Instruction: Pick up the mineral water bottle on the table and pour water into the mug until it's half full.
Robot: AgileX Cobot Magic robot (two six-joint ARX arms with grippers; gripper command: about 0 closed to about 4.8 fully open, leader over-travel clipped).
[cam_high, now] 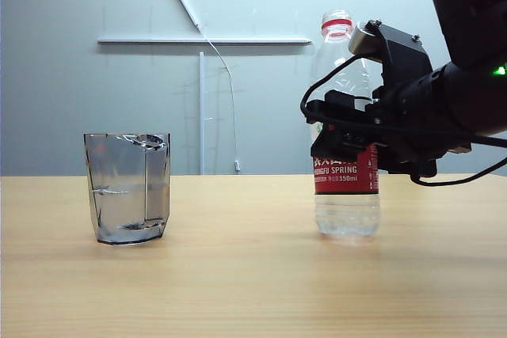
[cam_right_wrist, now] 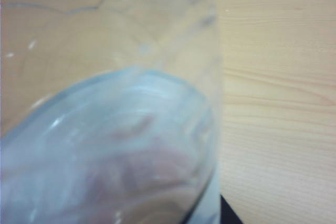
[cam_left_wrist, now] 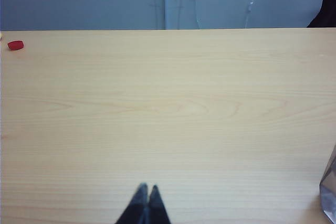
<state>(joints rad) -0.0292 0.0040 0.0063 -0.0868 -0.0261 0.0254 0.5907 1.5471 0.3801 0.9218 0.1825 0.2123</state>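
Observation:
The mineral water bottle (cam_high: 346, 195) stands upright on the table (cam_high: 253, 275) at the right, with a little water (cam_high: 347, 218) in its base. My right gripper (cam_high: 341, 128) reaches in from the right and straddles the bottle at label height. In the right wrist view the bottle (cam_right_wrist: 105, 129) fills most of the frame and only one dark fingertip (cam_right_wrist: 231, 214) shows beside it, so I cannot tell whether the jaws press on it. The mug (cam_high: 127, 187) stands at the left, with water (cam_high: 127, 211) up to about mid-height. My left gripper (cam_left_wrist: 147, 187) is shut and empty over bare table.
A small red cap-like thing (cam_left_wrist: 16, 45) lies near the table's far edge in the left wrist view. The mug's edge (cam_left_wrist: 329, 192) shows at that view's border. A grey wall with white strips stands behind the table.

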